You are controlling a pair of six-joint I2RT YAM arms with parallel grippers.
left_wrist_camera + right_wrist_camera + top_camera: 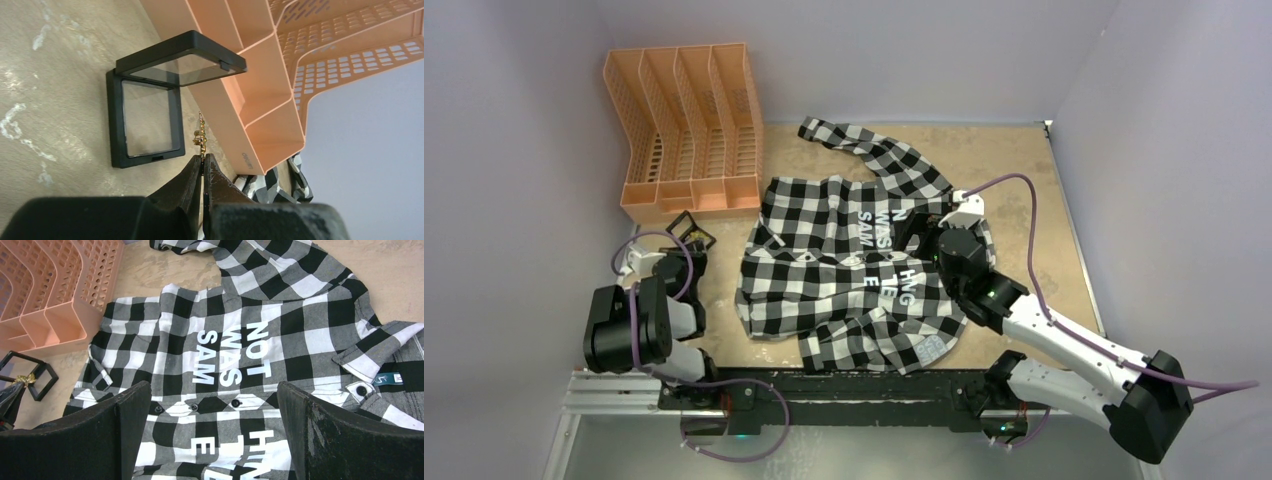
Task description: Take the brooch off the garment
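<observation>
one relation counts: brooch [201, 136], clamped in the closed left pincer [203, 160], points lengthwise ahead, open box [114, 125] just beside it on bench [60, 75]; right pincer [212, 390] gapes empty over shirt [280, 305].

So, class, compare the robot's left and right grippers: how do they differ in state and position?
The left gripper is shut on the brooch; the right gripper is open, holding nothing. The left gripper is near the open black case, off the garment; the right gripper is above the garment's white lettering. Both have black fingers.
</observation>
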